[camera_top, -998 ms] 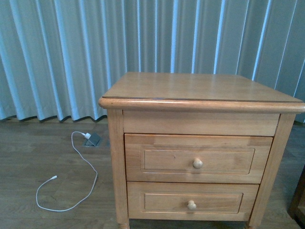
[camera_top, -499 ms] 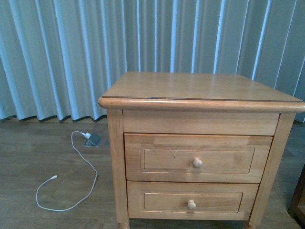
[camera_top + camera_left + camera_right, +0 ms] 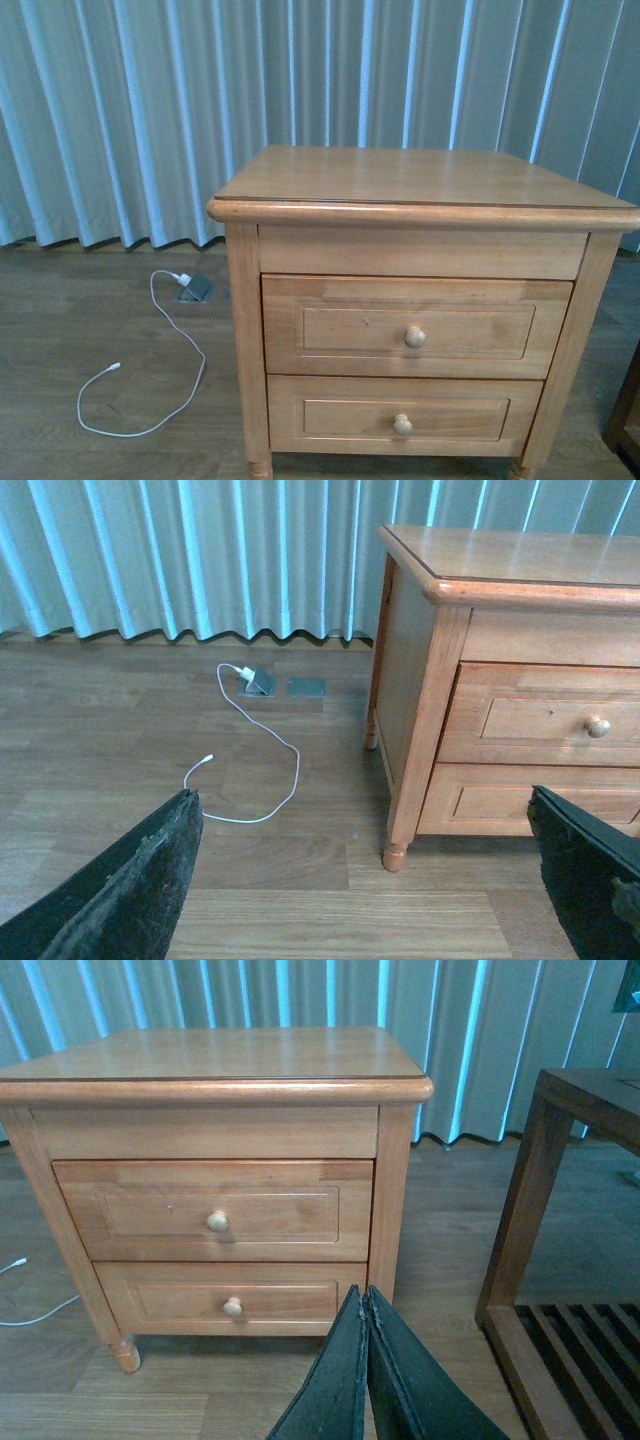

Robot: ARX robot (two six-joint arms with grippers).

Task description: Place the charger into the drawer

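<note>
1. Since the earlier front pictures the whole scene sits a touch differently in frame: the nightstand (image 3: 420,300) top shows flatter and the lower knob (image 3: 402,424) sits slightly higher. Nothing on the floor has changed place.
2. Both drawers are shut. The upper drawer (image 3: 415,328), with its round knob (image 3: 415,337), is closed flush above the lower one.
3. The charger, a white cable, can be found in every view.
4. On the floor to the left of the nightstand lies the white cable (image 3: 150,370), its plug near a floor socket (image 3: 195,288) by the curtain (image 3: 150,110).
5. The left wrist view alone shows the left gripper (image 3: 365,880), its two dark fingers (image 3: 130,880) spread wide apart and holding nothing, with the cable and socket beyond.
6. The right wrist view alone shows the right gripper (image 3: 366,1360), fingers pressed together with nothing between them, in front of the nightstand, and a dark wooden stand (image 3: 560,1210) beside it.
</note>
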